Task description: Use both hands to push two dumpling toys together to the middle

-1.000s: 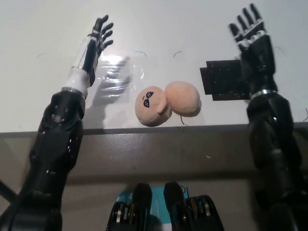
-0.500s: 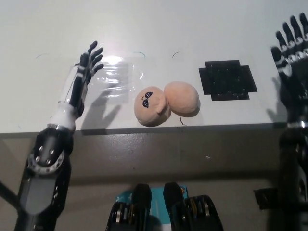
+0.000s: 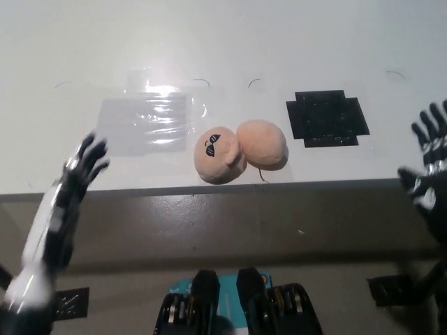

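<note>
The two dumpling toys lie on the white table (image 3: 293, 42) close to its front edge, about midway along that edge. The left dumpling toy (image 3: 218, 155), which bears a small black printed face, touches the right dumpling toy (image 3: 263, 144), which shows a plain surface; the right one slightly overlaps the left. A black cross-shaped patch (image 3: 327, 118) lies on the table just to the right of the pair, and a glossy clear sheet (image 3: 147, 118) lies to their left, apart from them. The left hand (image 3: 73, 183) sits at the front edge toward the table's left corner, fingers spread apart and holding nothing. The right hand (image 3: 431, 164) sits at the front edge near the right corner, partly cut off by the frame; the visible fingers are extended and apart, and nothing is held. Both hands are well apart from the toys. Judged from this layout, the pushing step appears complete, since the toys are in contact at the middle, and the step in hand appears to be clearing the arms from the work area. The next move calls for keeping both hands off the toys, so that the pair is not disturbed.
</note>
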`<control>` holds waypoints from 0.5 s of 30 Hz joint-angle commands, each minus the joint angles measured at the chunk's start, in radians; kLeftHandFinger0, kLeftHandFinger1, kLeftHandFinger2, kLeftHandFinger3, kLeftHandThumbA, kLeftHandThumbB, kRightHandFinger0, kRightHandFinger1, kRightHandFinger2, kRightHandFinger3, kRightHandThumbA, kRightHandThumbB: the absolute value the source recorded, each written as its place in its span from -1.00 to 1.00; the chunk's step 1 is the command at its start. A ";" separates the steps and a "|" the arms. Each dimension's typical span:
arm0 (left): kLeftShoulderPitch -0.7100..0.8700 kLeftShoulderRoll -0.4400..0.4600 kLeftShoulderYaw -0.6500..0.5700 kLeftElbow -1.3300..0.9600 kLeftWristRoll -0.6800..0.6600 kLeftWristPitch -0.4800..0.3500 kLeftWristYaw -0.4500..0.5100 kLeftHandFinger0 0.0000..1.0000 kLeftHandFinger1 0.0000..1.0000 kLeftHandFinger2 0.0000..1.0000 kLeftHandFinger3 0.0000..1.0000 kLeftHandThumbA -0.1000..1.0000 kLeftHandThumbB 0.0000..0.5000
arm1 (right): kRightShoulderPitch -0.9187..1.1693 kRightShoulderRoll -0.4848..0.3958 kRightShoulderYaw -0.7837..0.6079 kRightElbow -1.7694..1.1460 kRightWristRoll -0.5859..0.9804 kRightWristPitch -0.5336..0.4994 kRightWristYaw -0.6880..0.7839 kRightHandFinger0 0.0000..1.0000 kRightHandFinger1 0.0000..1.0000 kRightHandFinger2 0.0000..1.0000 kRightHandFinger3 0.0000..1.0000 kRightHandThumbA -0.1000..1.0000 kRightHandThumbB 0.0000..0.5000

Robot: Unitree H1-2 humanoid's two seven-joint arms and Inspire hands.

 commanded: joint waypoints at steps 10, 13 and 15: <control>0.178 0.030 0.008 0.143 -0.027 -0.221 -0.055 1.00 1.00 1.00 1.00 1.00 -0.32 | 0.138 -0.048 0.091 0.099 -0.034 0.001 0.056 1.00 1.00 1.00 1.00 1.00 -0.17; 0.165 0.025 0.010 0.226 -0.025 -0.236 -0.051 1.00 1.00 1.00 1.00 1.00 -0.21 | 0.147 -0.037 0.101 0.156 -0.051 -0.025 0.055 1.00 1.00 1.00 1.00 1.00 -0.34; 0.155 0.025 0.013 0.276 -0.024 -0.254 -0.050 1.00 1.00 1.00 1.00 1.00 -0.20 | 0.151 -0.028 0.104 0.191 -0.050 -0.038 0.054 1.00 1.00 1.00 1.00 1.00 -0.39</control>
